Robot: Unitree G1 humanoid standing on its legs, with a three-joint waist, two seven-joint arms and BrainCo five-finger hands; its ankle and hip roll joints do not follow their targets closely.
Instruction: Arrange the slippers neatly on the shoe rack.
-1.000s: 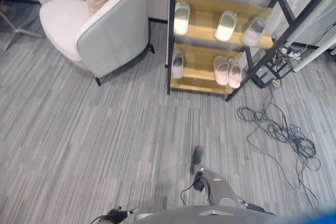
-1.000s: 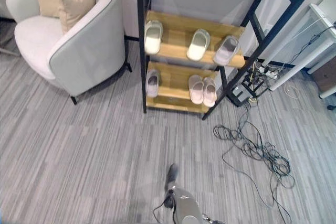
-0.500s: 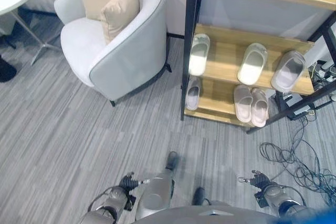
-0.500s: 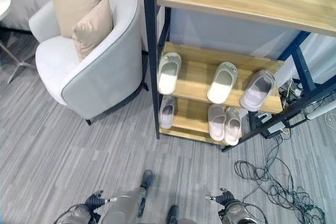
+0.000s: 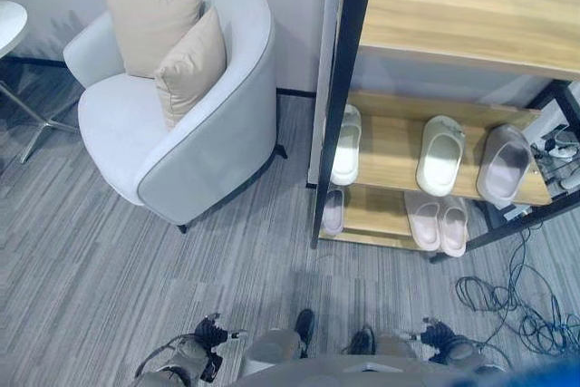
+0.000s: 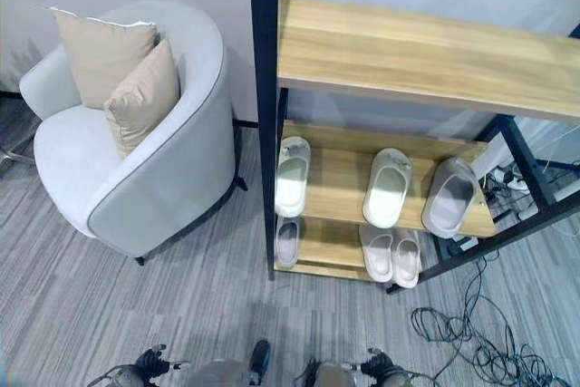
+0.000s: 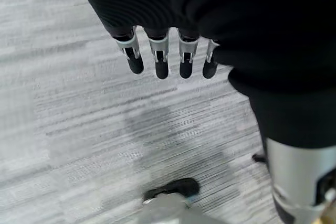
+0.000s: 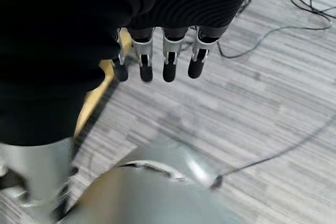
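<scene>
The shoe rack (image 5: 348,88) has a black frame and wooden shelves and stands ahead of me, slightly right. Its middle shelf carries a white slipper (image 5: 345,144), a cream slipper (image 5: 439,156) and a grey slipper (image 5: 504,166), set apart from one another. On the lowest shelf lie a small pale slipper (image 5: 333,212) and a pink pair (image 5: 439,223) side by side. My left hand (image 7: 157,56) hangs low over the carpet, fingers straight, holding nothing. My right hand (image 8: 168,59) hangs the same way, open and empty, near the rack's foot.
A grey armchair (image 5: 195,124) with two beige cushions (image 5: 172,43) stands left of the rack. Loose black cables (image 5: 521,305) lie on the carpet at the right. A white round table's edge (image 5: 7,24) shows at far left.
The camera has moved: the rack now looks closer, with the top shelf larger in view. Both hands stay low and empty.
</scene>
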